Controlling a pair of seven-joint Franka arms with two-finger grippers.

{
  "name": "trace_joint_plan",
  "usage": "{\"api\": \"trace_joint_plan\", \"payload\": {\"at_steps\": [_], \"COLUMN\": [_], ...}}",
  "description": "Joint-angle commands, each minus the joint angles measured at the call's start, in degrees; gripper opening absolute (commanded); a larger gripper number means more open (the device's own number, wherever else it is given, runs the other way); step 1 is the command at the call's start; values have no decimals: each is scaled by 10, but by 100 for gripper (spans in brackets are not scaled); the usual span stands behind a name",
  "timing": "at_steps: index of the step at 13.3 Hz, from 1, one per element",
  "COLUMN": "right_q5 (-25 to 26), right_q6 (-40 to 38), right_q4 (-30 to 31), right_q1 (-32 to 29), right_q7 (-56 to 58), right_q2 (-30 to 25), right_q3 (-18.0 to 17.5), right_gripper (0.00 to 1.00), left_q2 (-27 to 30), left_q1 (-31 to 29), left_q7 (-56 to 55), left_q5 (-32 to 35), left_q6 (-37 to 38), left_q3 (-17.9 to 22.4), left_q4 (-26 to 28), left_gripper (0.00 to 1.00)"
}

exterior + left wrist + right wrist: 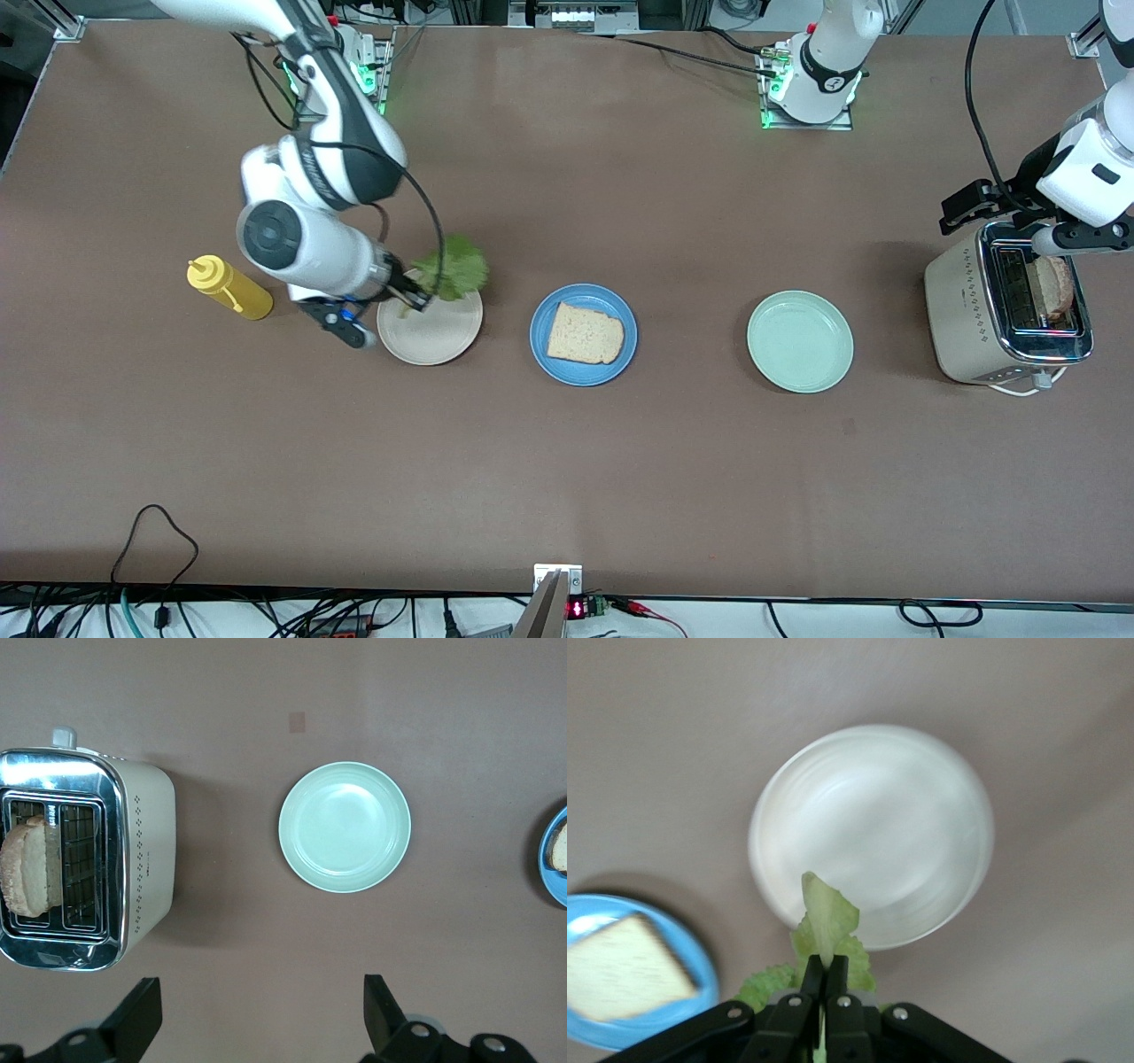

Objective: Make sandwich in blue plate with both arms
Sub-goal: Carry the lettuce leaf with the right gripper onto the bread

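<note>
Bread (pixel 586 334) waits on the blue plate (pixel 543 354); the right gripper (pixel 415 297), jaws shut on lettuce (pixel 455 268) over the cream plate (pixel 431 347), should lay it flat on the bread, while the left gripper (pixel 262 1019) hangs with jaws wide open and empty over the toaster (pixel 961 319).

I am working in a robotics lab dressed up as a kitchen. The arms' bases (pixel 811 84) are bolted to a wide brown table (pixel 567 461) with metal framing at its corners. Loose cables (pixel 151 549) run along its edge. A toaster (pixel 1005 306), a mustard bottle (pixel 229 288) and plates (pixel 800 341) sit as props.

White jointed arms (pixel 301 239), black cables, black hands.
</note>
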State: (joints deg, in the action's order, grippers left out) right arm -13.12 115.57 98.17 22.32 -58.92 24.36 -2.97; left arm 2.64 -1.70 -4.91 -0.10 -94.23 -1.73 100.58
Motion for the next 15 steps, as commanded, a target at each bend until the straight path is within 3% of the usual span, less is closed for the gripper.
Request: {"api": "trace_joint_plan", "payload": {"at_steps": [1,5,11,12,13,14,15], "right_q5": [-22,-47,-101,-100,-99,-99,-95], "right_q6": [-10,89,207,213,213,213,209], "right_q4": [-117,-180,-202,-202,-202,-201,-201], "right_q1": [40,91,125,134,135,135,135], "right_q7": [-119,-288,-384,-385,-385,-384,-380], "right_q2": [95,176,234,239,241,241,240], "right_q3": [4,4,4,4,4,4,5], "right_gripper": [0,0,0,7,22,60,83], "left_q2": [16,11,11,11,11,11,11], "left_q1": [-6,-7,-11,-11,-11,-11,-11], "left_q7": [16,16,16,16,16,16,16], "left_q5": [-9,-9,-9,-9,-9,-9,-10], "left_q6": [-7,-9,-10,-10,-10,-10,-10], "left_q3": [-3,-3,-2,-2,-3,-3,-3], "left_q4": [16,16,14,14,14,14,14], "left_gripper": [100,100,100,100,100,100,100]}}
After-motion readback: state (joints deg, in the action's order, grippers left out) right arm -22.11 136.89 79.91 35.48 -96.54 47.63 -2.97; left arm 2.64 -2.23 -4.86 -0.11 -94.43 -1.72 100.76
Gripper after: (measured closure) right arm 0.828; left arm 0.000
